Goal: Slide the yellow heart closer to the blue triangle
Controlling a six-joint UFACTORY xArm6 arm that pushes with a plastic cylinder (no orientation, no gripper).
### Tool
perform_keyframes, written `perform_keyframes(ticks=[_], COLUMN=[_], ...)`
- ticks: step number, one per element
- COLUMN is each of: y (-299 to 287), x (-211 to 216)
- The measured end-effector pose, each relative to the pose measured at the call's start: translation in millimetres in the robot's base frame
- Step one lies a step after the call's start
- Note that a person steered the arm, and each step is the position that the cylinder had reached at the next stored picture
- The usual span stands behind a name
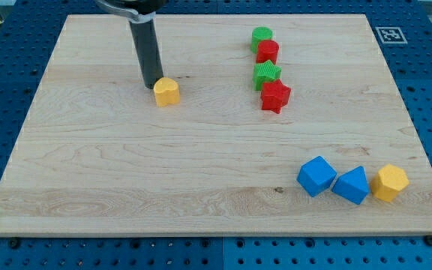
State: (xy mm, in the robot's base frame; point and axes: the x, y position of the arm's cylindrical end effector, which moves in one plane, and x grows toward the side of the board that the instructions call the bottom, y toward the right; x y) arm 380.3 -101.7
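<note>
The yellow heart (166,91) lies on the wooden board (126,172) in the upper left part. My tip (152,83) stands just to the upper left of it, touching or nearly touching its edge. The blue triangle (351,184) lies near the view's bottom right, far from the heart. It sits between a blue cube (317,176) on its left and a yellow hexagon (390,182) on its right.
A column of blocks stands at the upper middle right: a green cylinder (261,37), a red cylinder (268,52), a green star (267,73) and a red star (275,96). A printed marker (388,34) sits beyond the board's top right corner.
</note>
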Motion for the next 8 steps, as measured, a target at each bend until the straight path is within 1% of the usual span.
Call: perform_keyframes(ticks=[1, 2, 4, 6, 7, 8], y=[17.3, 21.2, 21.2, 54.2, 78.5, 87.8], x=[5.7, 21.6, 74.2, 108.3, 121.1, 118.1])
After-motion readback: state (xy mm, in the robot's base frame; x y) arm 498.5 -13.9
